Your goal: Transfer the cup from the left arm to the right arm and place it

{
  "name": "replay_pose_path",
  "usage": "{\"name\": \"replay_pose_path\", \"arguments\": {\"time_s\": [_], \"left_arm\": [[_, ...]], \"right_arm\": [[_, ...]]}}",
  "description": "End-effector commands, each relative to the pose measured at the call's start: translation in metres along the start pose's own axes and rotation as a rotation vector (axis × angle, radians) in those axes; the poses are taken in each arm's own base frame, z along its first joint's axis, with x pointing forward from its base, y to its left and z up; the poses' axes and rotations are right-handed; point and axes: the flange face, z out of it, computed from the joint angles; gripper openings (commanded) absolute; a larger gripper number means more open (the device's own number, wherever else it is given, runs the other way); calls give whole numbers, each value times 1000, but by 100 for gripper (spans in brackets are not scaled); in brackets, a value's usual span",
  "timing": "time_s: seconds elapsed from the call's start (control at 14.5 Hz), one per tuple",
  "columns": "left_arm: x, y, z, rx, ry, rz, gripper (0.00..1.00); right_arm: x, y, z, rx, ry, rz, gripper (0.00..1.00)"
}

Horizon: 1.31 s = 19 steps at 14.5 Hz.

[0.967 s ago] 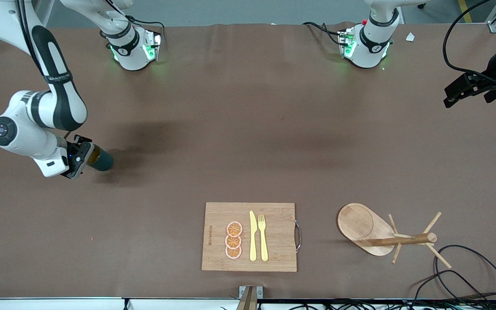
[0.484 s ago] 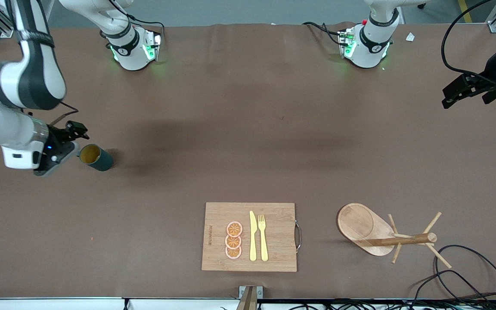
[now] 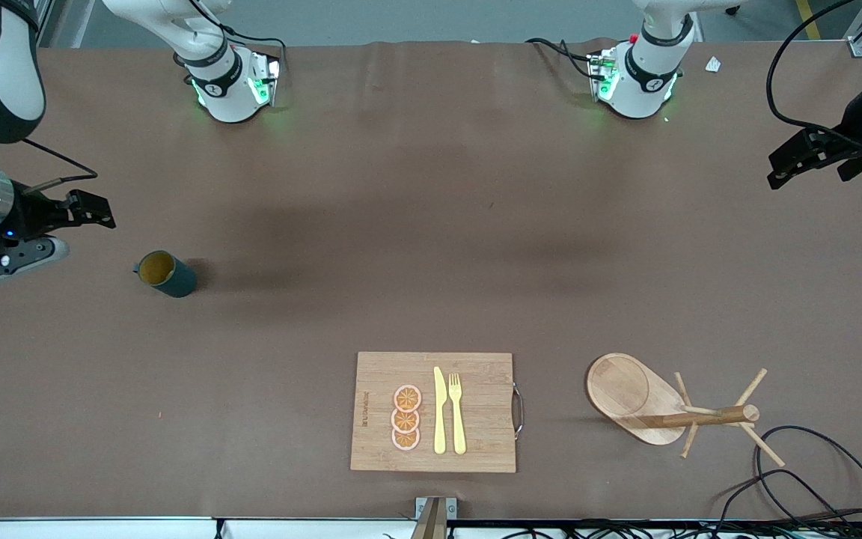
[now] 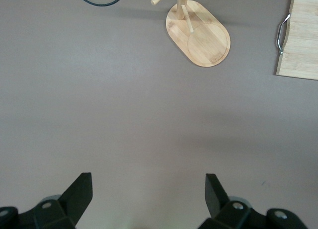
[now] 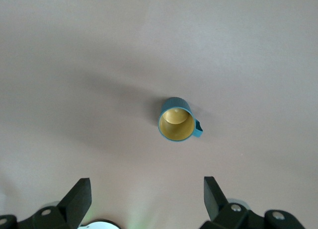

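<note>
The cup (image 3: 165,274), dark teal with a mustard-yellow inside, stands upright on the brown table toward the right arm's end. In the right wrist view the cup (image 5: 176,125) shows its small side handle. My right gripper (image 3: 64,230) hangs open and empty above the table beside the cup, clear of it. In its own view the right gripper (image 5: 147,189) has nothing between its fingers. My left gripper (image 3: 794,166) waits open and empty, raised at the left arm's end of the table. Under the left gripper (image 4: 149,189) lies bare table.
A wooden cutting board (image 3: 476,374) with orange slices, a yellow knife and a fork lies near the front edge. A wooden mug tree (image 3: 625,393) stands beside it toward the left arm's end, with black cables (image 3: 812,464) close by. The left wrist view shows the mug tree (image 4: 201,35) and the board (image 4: 300,35).
My right gripper, which was around the cup a second ago, has drawn back and up from it toward the table's end. The cup stays standing where it was. The left arm has barely moved.
</note>
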Motion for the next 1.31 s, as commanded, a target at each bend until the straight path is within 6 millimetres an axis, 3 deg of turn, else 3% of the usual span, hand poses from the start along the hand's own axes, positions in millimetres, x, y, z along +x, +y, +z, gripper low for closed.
{"name": "replay_pose_path", "arguments": {"time_s": [0.0, 0.21, 0.41, 0.69, 0.97, 1.24], "left_arm": [[-1, -2, -3, -18, 13, 13, 100], [0, -2, -3, -21, 18, -1, 100], [1, -1, -5, -23, 29, -2, 100], [1, -1, -5, -23, 30, -1, 100], [-1, 3, -7, -23, 34, 7, 100], [-2, 6, -8, -23, 35, 19, 100]], "right_arm": [[-4, 7, -16, -7, 9, 142, 100], [-8, 9, -25, -21, -4, 232, 100], [-16, 28, -30, -30, 3, 265, 100], [-11, 34, -56, -79, 48, 269, 100], [-2, 23, -51, -134, 21, 246, 100], [-18, 43, -51, -27, 20, 285, 100]]}}
